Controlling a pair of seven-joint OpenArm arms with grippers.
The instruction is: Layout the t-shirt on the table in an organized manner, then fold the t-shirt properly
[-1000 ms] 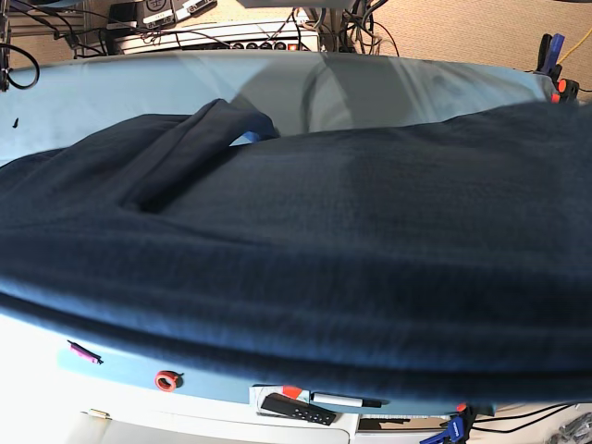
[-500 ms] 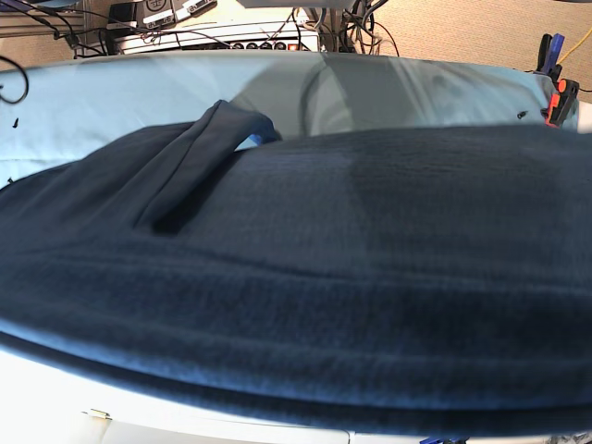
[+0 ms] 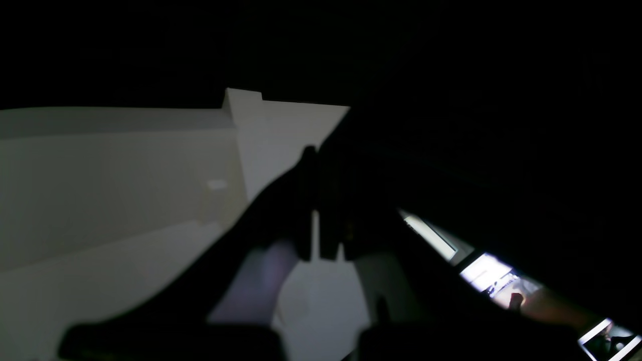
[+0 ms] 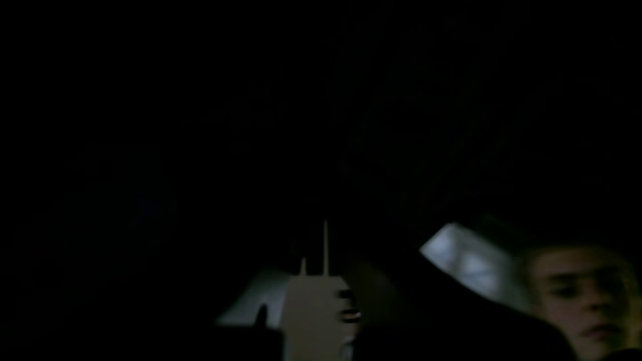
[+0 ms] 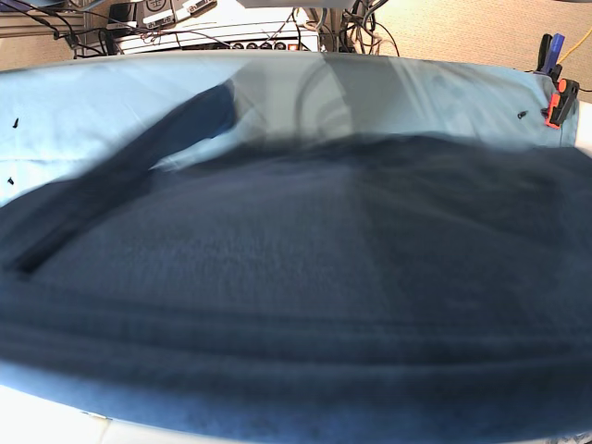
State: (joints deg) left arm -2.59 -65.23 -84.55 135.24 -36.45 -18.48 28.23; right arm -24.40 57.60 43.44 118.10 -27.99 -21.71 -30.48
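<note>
The dark navy t-shirt [image 5: 305, 277] fills most of the base view, spread wide and blurred by motion, over the teal-draped table [image 5: 83, 102]. One long sleeve [image 5: 139, 166] stretches diagonally toward the left. Neither gripper shows in the base view. In the left wrist view my left gripper [image 3: 315, 200] is a dark silhouette, its jaws nearly together with a thin slit between them, and dark t-shirt cloth [image 3: 476, 150] lies against it. The right wrist view is almost black with t-shirt cloth [image 4: 200, 125]. Only a thin bright slit marks my right gripper [image 4: 325, 240].
An orange and black clamp [image 5: 556, 102] sits at the table's far right corner. Power strips and cables [image 5: 231, 23] lie on the floor behind the table. A person's face [image 4: 577, 296] shows low right in the right wrist view.
The shirt has swept across the base view and is now blurred. The sleeve that lay folded over the body has swung out straight to the left. The items at the table's front edge are now covered.
</note>
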